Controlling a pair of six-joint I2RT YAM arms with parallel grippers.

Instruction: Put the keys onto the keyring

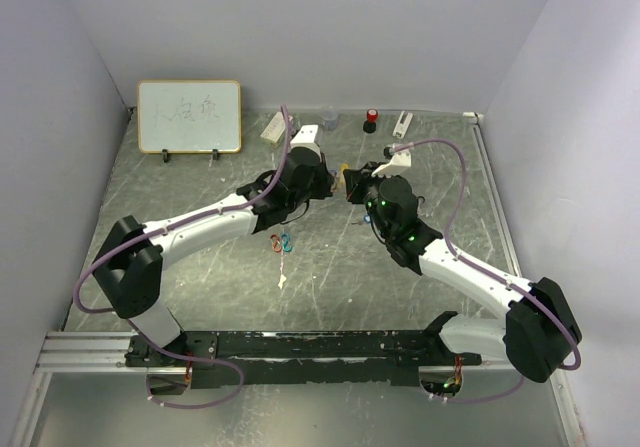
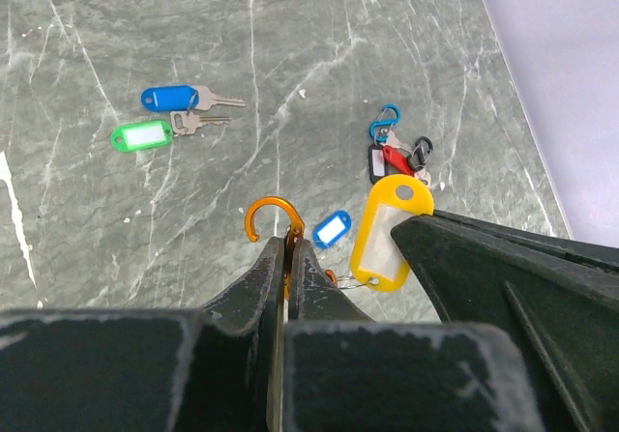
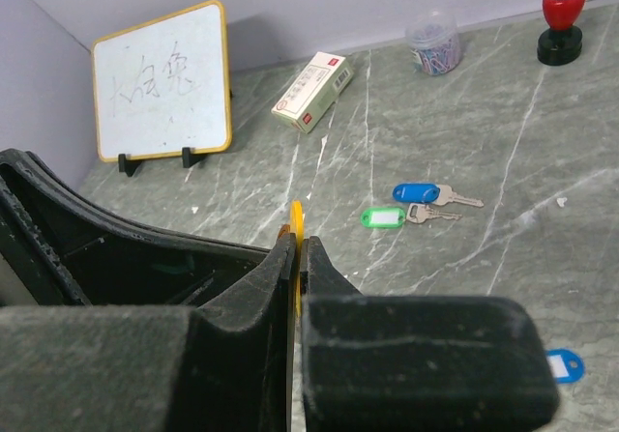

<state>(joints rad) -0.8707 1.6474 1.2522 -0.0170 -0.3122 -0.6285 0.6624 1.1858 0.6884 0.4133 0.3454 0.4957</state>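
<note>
Over the middle of the table my left gripper (image 2: 289,244) is shut on the keyring (image 2: 272,217), an orange open-hooked clip. My right gripper (image 3: 295,242) is shut on the yellow tag (image 2: 386,235) of a key, seen edge-on (image 3: 297,221) in its own view. The tag's thin wire loop (image 2: 362,279) reaches the orange clip beside my left finger. From above, the two grippers (image 1: 345,181) meet tip to tip. A blue-tagged key (image 2: 172,97) and a green-tagged key (image 2: 142,135) lie together on the table. A small blue tag (image 2: 332,229) lies under the grippers.
A bunch of blue, red and black clips (image 2: 397,152) lies on the right side of the table. Red and blue clips (image 1: 281,242) lie beside the left arm. A whiteboard (image 1: 189,116), a small box (image 3: 311,91), a jar (image 3: 433,43) and a red stamp (image 3: 562,12) stand at the back.
</note>
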